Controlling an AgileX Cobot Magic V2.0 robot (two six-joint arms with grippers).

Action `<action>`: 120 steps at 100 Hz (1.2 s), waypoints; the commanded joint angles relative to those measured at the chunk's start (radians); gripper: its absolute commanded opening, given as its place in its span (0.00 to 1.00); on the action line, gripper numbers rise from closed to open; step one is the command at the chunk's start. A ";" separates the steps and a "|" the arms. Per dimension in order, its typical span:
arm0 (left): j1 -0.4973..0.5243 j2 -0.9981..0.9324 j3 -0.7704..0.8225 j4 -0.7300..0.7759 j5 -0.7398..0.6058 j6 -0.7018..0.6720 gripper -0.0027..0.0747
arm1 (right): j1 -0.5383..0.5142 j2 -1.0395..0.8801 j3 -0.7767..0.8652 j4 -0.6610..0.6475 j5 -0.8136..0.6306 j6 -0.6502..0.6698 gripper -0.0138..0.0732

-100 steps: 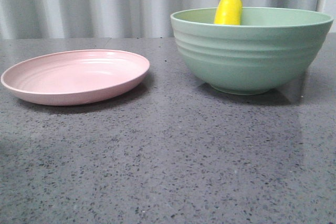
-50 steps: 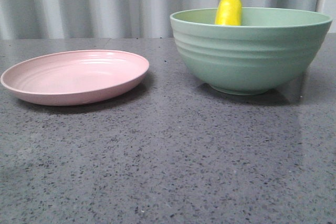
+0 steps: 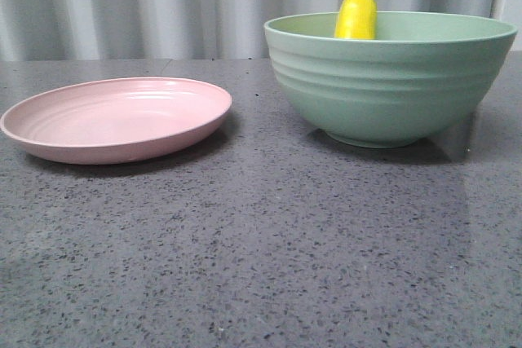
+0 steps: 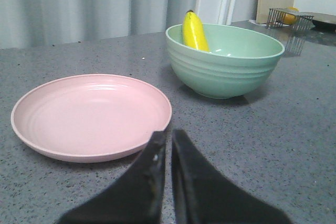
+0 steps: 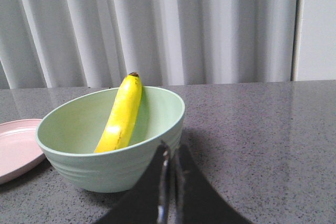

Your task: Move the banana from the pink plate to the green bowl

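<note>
Nothing much has shifted over the last second: the banana (image 3: 356,12) leaned in the bowl then and leans there now, at most a hair more upright, and the plate has not budged. It stands tilted inside the green bowl (image 3: 390,79), lower end down in the hollow, dark-tipped upper end resting against the inner wall and poking above the rim. From the right wrist view most of its length shows, glossy and smooth (image 5: 120,115). I'd judge it light and stiff, plastic by its sheen, so likely slippery under hard pads. If anyone had to take it again, the thick middle looks the safest hold, across the curve rather than along it, since the tapered ends would squirt out.

To the left of the bowl, apart from it on the speckled grey table (image 3: 261,266), sits the pink plate (image 3: 118,118), bare. By the look of things the transfer is done.

Both arms hang back from the dishes. The left gripper (image 4: 168,142) has its fingers together with only a slit between them, holding nothing. The right gripper (image 5: 170,156) is likewise pressed closed and empty, pointing at the bowl's near side.
</note>
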 commanded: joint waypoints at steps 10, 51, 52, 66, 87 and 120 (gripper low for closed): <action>0.002 0.012 -0.021 -0.012 -0.091 -0.009 0.01 | -0.003 0.025 -0.023 -0.006 -0.078 -0.009 0.07; 0.237 -0.031 0.181 0.111 -0.485 -0.009 0.01 | -0.003 0.025 -0.023 -0.006 -0.078 -0.009 0.07; 0.251 -0.034 0.187 0.116 -0.487 -0.009 0.01 | -0.003 0.025 -0.023 -0.006 -0.078 -0.009 0.07; 0.376 -0.085 0.248 0.134 -0.484 -0.009 0.01 | -0.003 0.025 -0.023 -0.006 -0.078 -0.009 0.07; 0.560 -0.166 0.257 0.103 -0.364 -0.009 0.01 | -0.003 0.025 -0.023 -0.006 -0.080 -0.009 0.07; 0.693 -0.195 0.259 0.082 -0.023 -0.009 0.01 | -0.003 0.025 -0.023 -0.006 -0.077 -0.009 0.07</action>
